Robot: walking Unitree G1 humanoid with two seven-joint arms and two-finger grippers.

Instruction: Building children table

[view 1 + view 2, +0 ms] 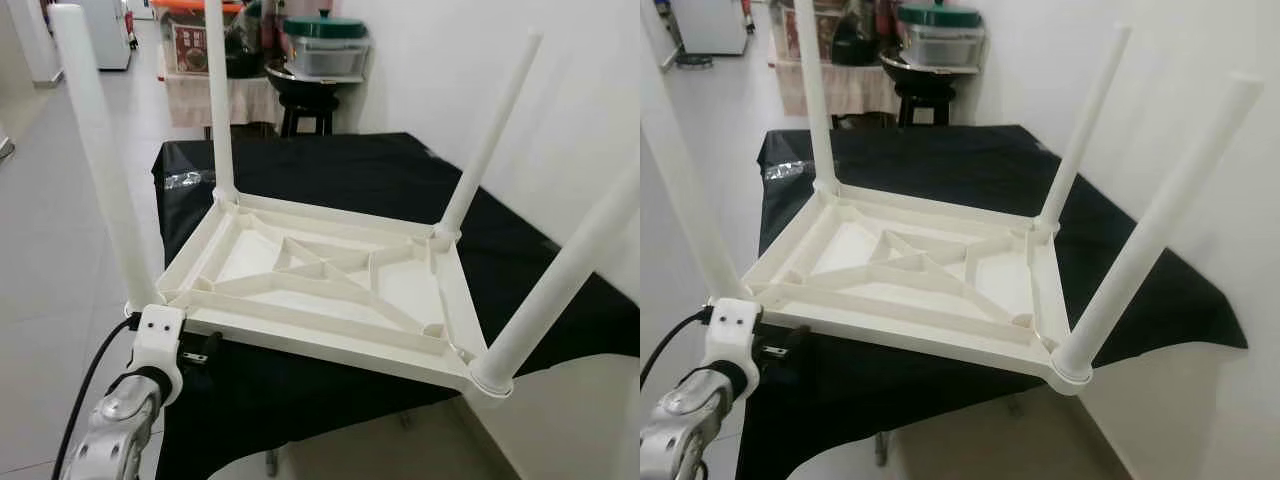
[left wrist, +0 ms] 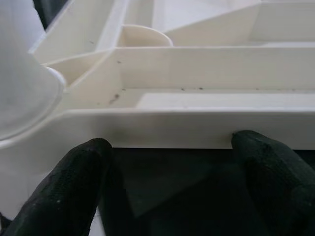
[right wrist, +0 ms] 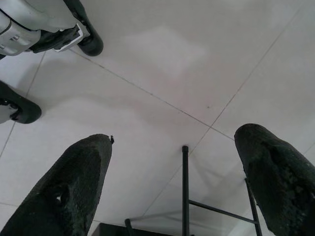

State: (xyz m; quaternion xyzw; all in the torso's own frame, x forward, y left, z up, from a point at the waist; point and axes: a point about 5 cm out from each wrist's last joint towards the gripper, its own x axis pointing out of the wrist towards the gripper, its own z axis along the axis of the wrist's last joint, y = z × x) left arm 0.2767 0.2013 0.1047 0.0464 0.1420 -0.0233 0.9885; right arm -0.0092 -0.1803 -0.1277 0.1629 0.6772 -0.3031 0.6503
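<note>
A white plastic children's table (image 1: 320, 290) lies upside down on a desk (image 1: 400, 170) covered with a black cloth (image 1: 560, 300). Its ribbed underside faces up, and four white legs stand in the corner sockets: the near left leg (image 1: 100, 160), the far left leg (image 1: 220, 100), the far right leg (image 1: 490, 140) and the near right leg (image 1: 560, 280). The near right corner of the table juts past the cloth edge over the floor.

The left end effector (image 1: 200, 348) is at the near left corner of the table, just under the near rim, below the near left leg. In the left wrist view its two black fingers (image 2: 74, 187) are spread apart, released, with their tips right at the lower edge of the white rim (image 2: 197, 128) and the black cloth between them. They grasp nothing. A black cable (image 1: 90, 390) runs along the silver left arm.

The right end effector (image 3: 172, 182) hangs down idle with its fingers apart and nothing between them, pointing at the pale tiled floor (image 3: 187, 64). The robot's feet (image 3: 54, 34) and thin black desk legs (image 3: 185, 191) show beneath it.

Behind the desk stand a black stool (image 1: 305, 105) and a side table with a cloth, carrying a lidded container (image 1: 325, 45) and a box (image 1: 190, 45).
</note>
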